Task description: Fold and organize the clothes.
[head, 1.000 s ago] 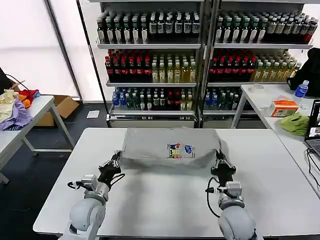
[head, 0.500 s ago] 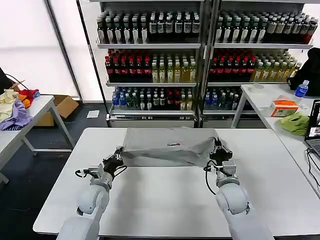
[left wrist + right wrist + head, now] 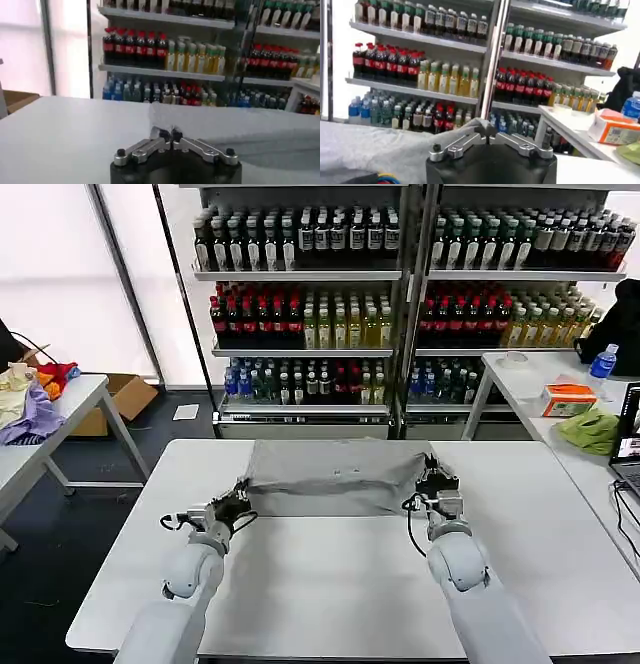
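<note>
One of the clothes, a light grey T-shirt (image 3: 335,479), lies folded across the far middle of the white table (image 3: 330,594). No print shows on its top face. My left gripper (image 3: 243,495) is shut on the shirt's near left corner, and grey fabric (image 3: 225,131) bunches at the closed tips (image 3: 170,134). At the near right corner, my right gripper (image 3: 437,477) is shut on a peak of the same cloth (image 3: 370,147), pinched between its tips (image 3: 487,131). A scrap of coloured print (image 3: 384,178) peeks out low in the right wrist view.
Bottle shelves (image 3: 400,304) stand behind the table. A side table at the left holds lilac, yellow and red fabrics (image 3: 30,399). The right table carries a lime-green cloth (image 3: 590,429), an orange box (image 3: 566,398) and a blue-capped bottle (image 3: 602,362).
Both grippers carried the shirt's near edge away from me toward the far side, folding it over. The chest print, visible a second ago, is now covered.
</note>
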You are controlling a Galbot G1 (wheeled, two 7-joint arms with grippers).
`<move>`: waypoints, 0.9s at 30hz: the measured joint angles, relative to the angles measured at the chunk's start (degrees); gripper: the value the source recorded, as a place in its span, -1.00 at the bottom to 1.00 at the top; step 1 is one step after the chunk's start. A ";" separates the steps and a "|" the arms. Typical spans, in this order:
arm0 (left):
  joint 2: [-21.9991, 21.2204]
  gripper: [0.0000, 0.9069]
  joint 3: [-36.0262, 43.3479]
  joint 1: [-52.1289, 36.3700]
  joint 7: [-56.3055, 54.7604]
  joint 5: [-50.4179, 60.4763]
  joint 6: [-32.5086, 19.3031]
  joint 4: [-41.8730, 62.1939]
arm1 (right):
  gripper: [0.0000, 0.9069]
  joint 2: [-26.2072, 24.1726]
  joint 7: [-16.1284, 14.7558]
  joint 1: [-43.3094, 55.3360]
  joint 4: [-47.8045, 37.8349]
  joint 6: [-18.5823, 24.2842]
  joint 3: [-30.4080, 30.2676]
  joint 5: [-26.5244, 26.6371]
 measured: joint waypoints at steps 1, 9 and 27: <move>0.13 0.40 0.05 -0.23 0.07 0.07 -0.10 0.16 | -1.00 0.11 0.00 0.10 -0.29 -0.09 0.00 0.10; 0.49 1.00 0.09 -1.22 -0.05 0.79 -0.65 0.84 | 1.00 0.96 1.54 0.52 -0.94 -1.78 0.07 2.33; 2.00 1.00 -1.77 2.54 -2.63 -0.76 4.40 -6.62 | 1.00 0.15 7.07 -4.25 6.31 -5.17 2.38 6.54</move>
